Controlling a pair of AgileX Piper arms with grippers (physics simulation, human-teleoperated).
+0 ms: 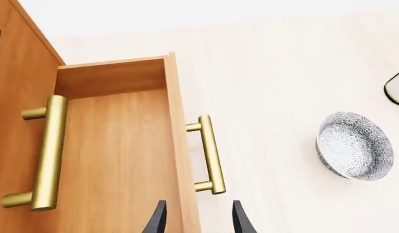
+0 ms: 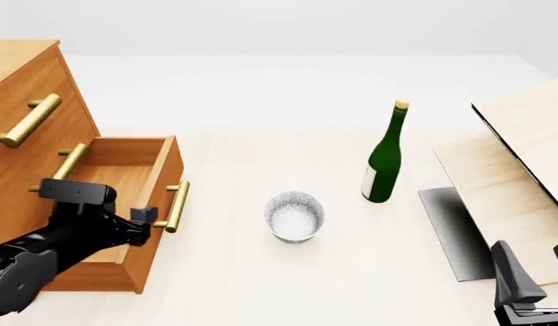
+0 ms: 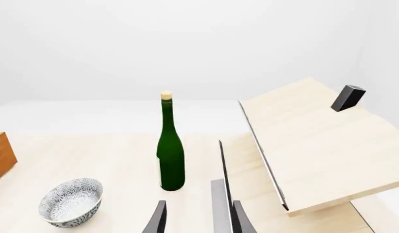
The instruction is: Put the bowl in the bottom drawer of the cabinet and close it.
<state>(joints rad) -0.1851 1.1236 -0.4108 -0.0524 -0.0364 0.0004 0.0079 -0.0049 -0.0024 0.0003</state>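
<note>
The cabinet (image 2: 26, 88) stands at the left, and its bottom drawer (image 2: 125, 170) is pulled out and has nothing in it. My left gripper (image 2: 151, 219) is open just short of the drawer's brass handle (image 2: 176, 206), and in the left wrist view it (image 1: 198, 221) holds nothing while the handle (image 1: 211, 154) lies just beyond its fingertips. The speckled white bowl (image 2: 294, 216) sits upright on the table to the right of the drawer, apart from both grippers; it also shows in the wrist views (image 1: 354, 145) (image 3: 70, 201). My right gripper (image 2: 535, 268) is open at the front right, far from the bowl.
A green bottle (image 2: 384, 159) stands upright behind and right of the bowl. Pale wooden boards (image 2: 523, 136) slope up at the right over a dark grey plate (image 2: 451, 231). A small black block (image 3: 348, 97) rests on the upper board. Two closed drawers with handles (image 2: 27, 121) sit above.
</note>
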